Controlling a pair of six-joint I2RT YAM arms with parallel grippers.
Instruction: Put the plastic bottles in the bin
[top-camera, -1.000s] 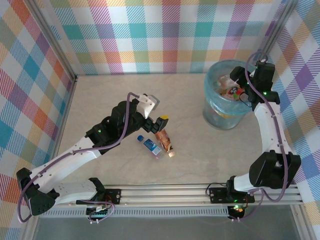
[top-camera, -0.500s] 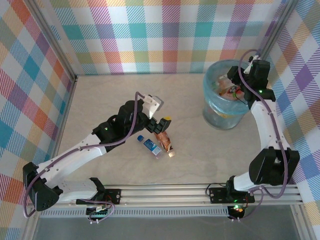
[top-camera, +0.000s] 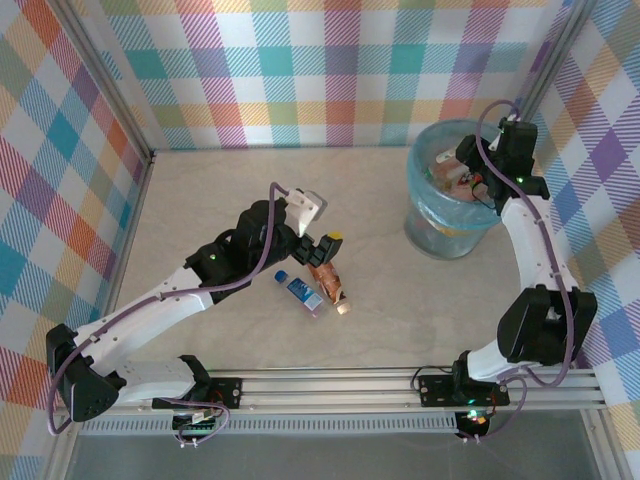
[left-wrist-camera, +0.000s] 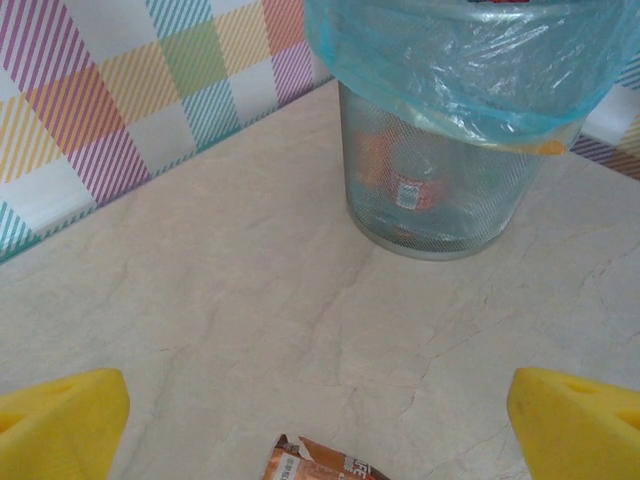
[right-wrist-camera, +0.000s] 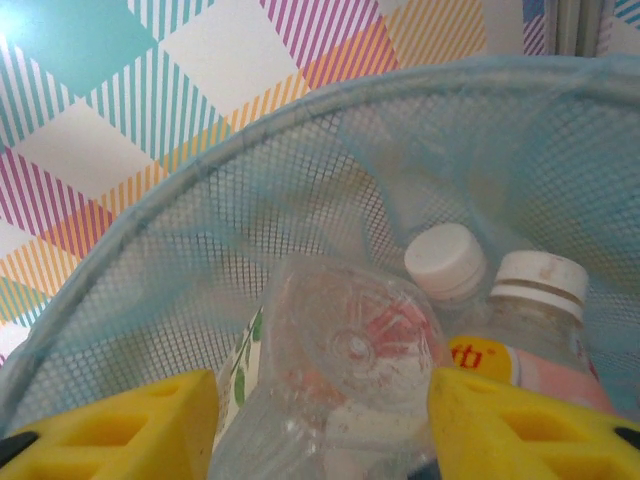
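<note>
- Plastic bottles lie in two places: two out on the desk, the others down inside the bin (top-camera: 438, 236).
- On the pale, marble-veined desk (top-camera: 200, 200), a clear bottle with a blue label and blue cap (top-camera: 300, 290) lies close beside a copper-labelled bottle (top-camera: 331, 283).
- The left jaws stand released and wide apart with nothing between them, near the copper-labelled bottle's far end. Their yellow fingertips (left-wrist-camera: 60, 420) are blocky matt plastic.
- In the left wrist view, a crinkled copper label (left-wrist-camera: 320, 462) carries pale lettering cut off at the picture's edge, so it is unreadable.
- The bin is a round cylinder of silvery wire mesh. A thin, wrinkled, translucent light-blue bag (left-wrist-camera: 460, 60) is folded over its rim.
- Through the mesh shows a red-labelled bottle (left-wrist-camera: 410, 190), its print too small to read.
- The right jaws hang over the bin's mouth with the round moulded base of a clear bottle (right-wrist-camera: 350, 355) between them. I cannot tell whether they grasp it.
- Beside it stand two white screw caps (right-wrist-camera: 445, 260). Red letters on a yellow patch (right-wrist-camera: 470, 357) are partly hidden.
</note>
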